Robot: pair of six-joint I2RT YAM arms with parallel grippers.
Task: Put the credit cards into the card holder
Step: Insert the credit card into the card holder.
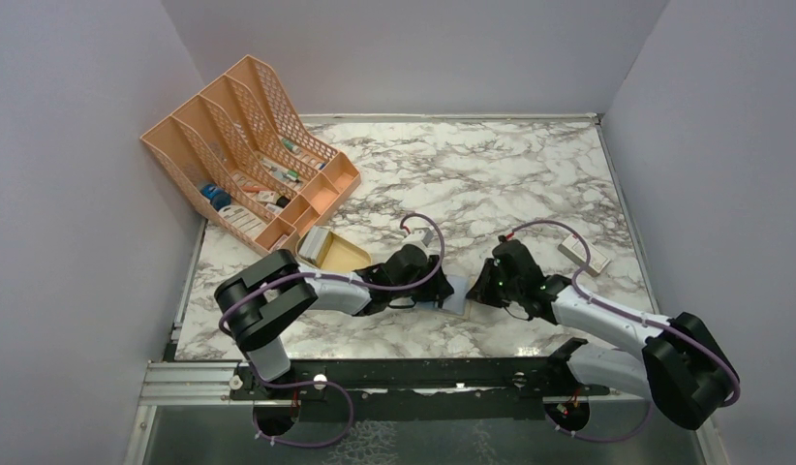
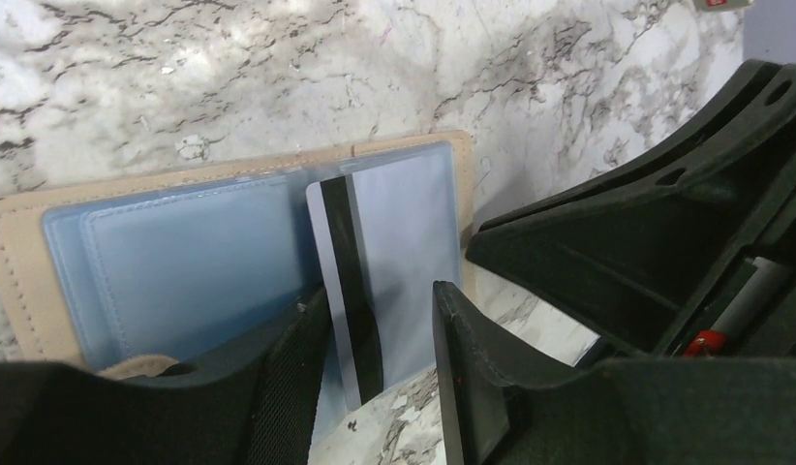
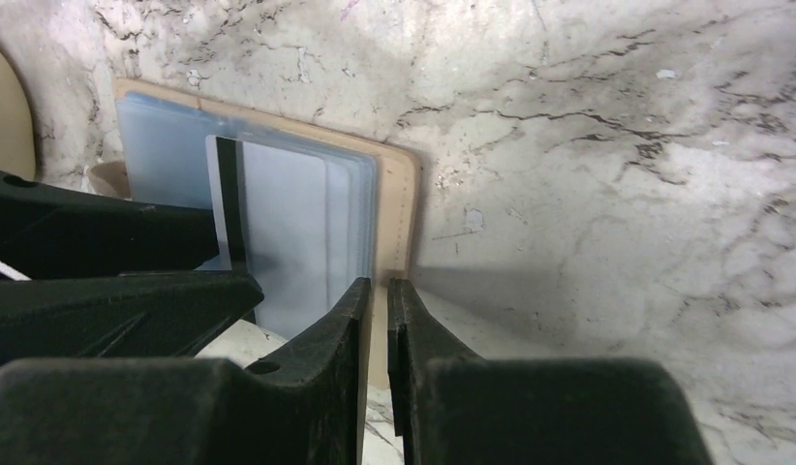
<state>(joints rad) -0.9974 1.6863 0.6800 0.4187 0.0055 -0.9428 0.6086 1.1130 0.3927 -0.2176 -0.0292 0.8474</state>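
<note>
The tan card holder lies open on the marble between my two grippers, its pale blue pockets facing up. One grey-blue credit card with a black stripe sits partly in the right-hand pocket, its near end sticking out. My left gripper is open, its fingers straddling that near end; whether they touch the card is unclear. My right gripper is shut, its tips at the holder's tan right edge. The same card shows in the right wrist view. Other cards are visible in the beige dish.
An orange mesh file rack stands at the back left. A beige dish sits just left of my left gripper. A white box with a red mark lies to the right of my right gripper. Grey walls enclose the table.
</note>
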